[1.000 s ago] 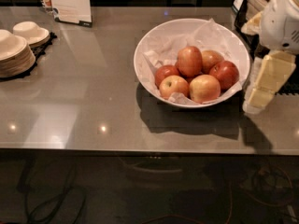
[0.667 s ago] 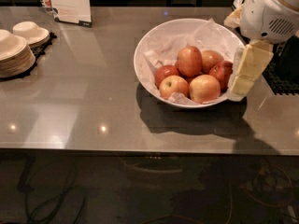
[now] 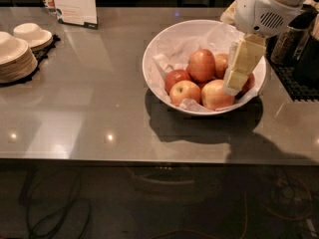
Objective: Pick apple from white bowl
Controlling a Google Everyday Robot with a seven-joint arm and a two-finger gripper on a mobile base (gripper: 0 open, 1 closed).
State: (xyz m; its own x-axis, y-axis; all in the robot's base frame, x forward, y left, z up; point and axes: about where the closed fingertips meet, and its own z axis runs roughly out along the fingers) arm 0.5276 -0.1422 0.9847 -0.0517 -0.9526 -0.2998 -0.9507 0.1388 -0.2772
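The white bowl [image 3: 167, 41] stands right of centre on the grey counter, lined with crumpled white paper and holding several apples. The large orange-red apple [image 3: 202, 64] lies on top of the pile in the middle. Darker red apples [image 3: 174, 77] and a smaller yellow-faced apple [image 3: 184, 91] lie around it. My gripper [image 3: 233, 86] hangs down from the white arm at the upper right. It reaches into the right side of the bowl, just right of the orange-red apple, and partly hides a dark red apple behind it.
Stacked cream dishes [image 3: 17, 54] sit on a dark mat at the far left. A standing sign card [image 3: 75, 4] is at the back left. Dark equipment and a black mat [image 3: 296, 76] stand right of the bowl. The counter's front edge [image 3: 149, 158] runs across below.
My gripper has moved left, from beside the bowl's right rim to over the apples inside the bowl.
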